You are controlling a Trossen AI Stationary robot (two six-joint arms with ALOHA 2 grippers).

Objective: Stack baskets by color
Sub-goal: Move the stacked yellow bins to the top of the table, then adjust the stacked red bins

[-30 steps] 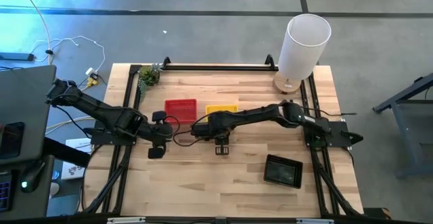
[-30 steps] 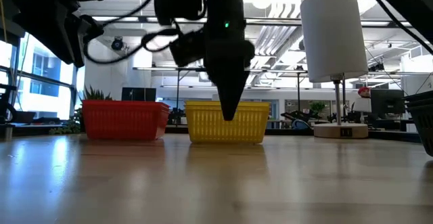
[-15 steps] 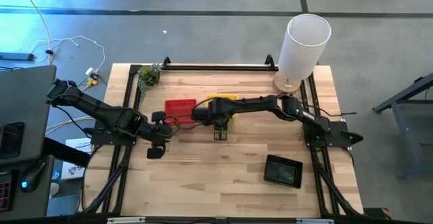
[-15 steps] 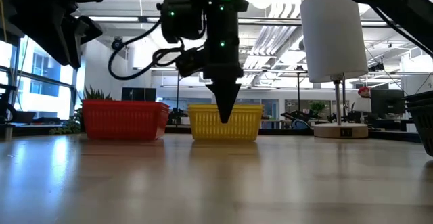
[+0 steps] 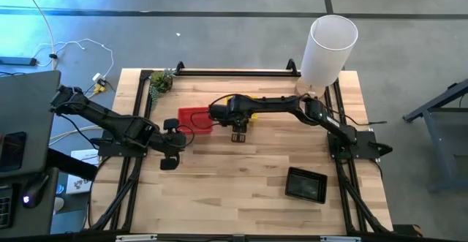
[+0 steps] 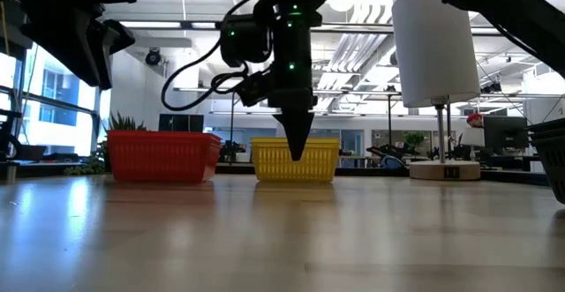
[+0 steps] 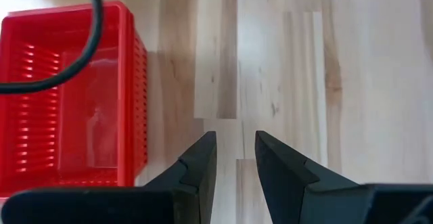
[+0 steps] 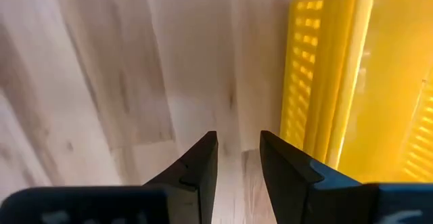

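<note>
Right gripper (image 5: 238,137) hovers over bare wood beside the yellow basket (image 6: 295,159), fingers slightly apart, empty; left gripper (image 7: 234,158) likewise narrowly open near the red basket (image 5: 194,118); black basket (image 5: 306,185) sits apart

High cam straight down, low cam table-level; both share yellow basket (image 6: 295,158).

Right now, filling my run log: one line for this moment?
right gripper: open, empty, beside yellow basket | left gripper: open, empty | red basket: on table
</note>
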